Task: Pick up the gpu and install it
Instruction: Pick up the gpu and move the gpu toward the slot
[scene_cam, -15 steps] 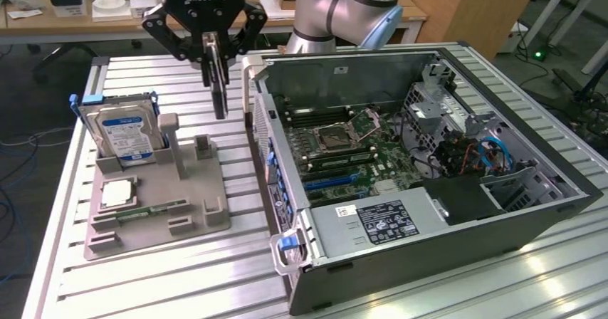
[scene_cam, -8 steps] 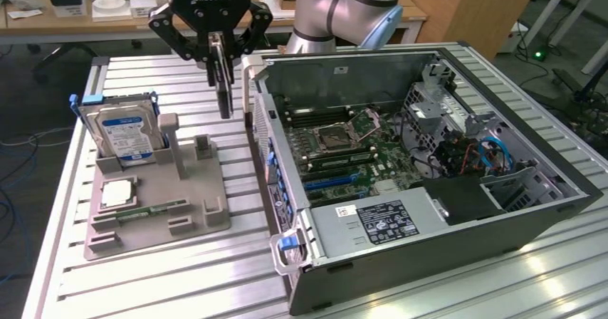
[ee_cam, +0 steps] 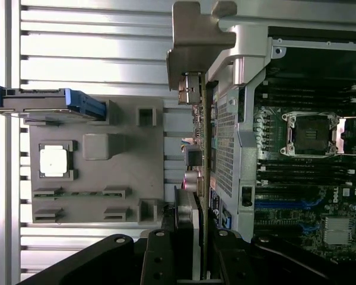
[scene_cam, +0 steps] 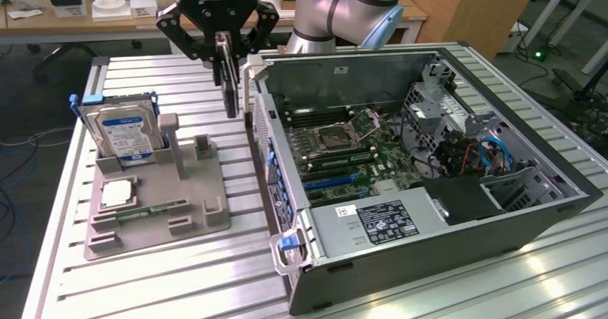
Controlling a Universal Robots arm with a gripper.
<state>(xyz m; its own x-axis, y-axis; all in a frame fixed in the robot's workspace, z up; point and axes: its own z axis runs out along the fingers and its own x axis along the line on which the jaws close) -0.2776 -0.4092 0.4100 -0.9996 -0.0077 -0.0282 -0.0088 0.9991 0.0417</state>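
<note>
Black jaws are gripping the top edge of the gpu (scene_cam: 229, 84) in the exterior view. The card is hanging upright in the air, clear of the grey parts holder (scene_cam: 195, 216) and just beside the wall of the open computer case (scene_cam: 446, 255). The hard drive (scene_cam: 124, 130) is standing in the holder on the tabletop (scene_cam: 142, 283). Pick-up is reading as complete; installation is not.

In the wrist view the gpu (ee_cam: 205, 148) is showing edge-on, its silvery bracket (ee_cam: 193, 41) at one end, over the gap between the holder (ee_cam: 124, 178) and the case wall (ee_cam: 228, 130). It is not touching the motherboard (ee_cam: 308, 172) or its blue slots (ee_cam: 285, 205), so seating is outstanding.
</note>
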